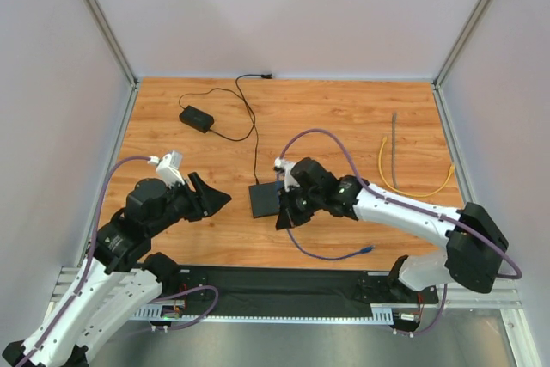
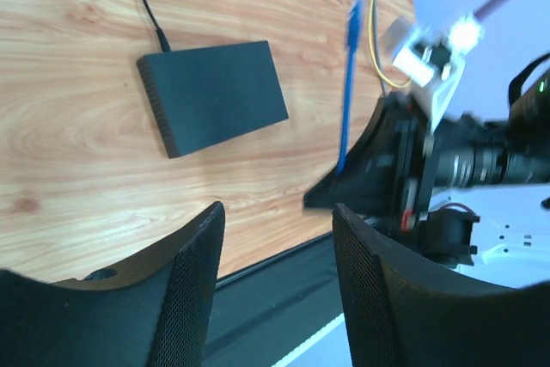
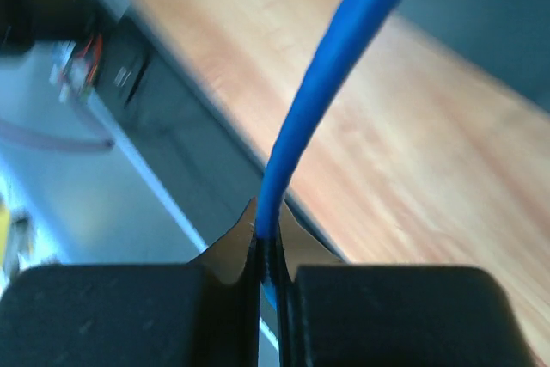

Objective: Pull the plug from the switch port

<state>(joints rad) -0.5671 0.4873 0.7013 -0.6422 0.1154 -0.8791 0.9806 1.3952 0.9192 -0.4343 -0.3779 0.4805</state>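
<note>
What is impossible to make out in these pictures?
Top view: the right gripper covers part of the switch, hiding whether anything is plugged in.
Right wrist view: the blue cable runs off the top edge, blurred; its end is cut off.
Left wrist view: the cable's other end vanishes behind the right gripper.

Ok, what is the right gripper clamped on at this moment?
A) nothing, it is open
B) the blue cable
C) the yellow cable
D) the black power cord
B: in the right wrist view the right gripper has its jaws pressed together on the blue cable, which runs up and away from between them.
</note>
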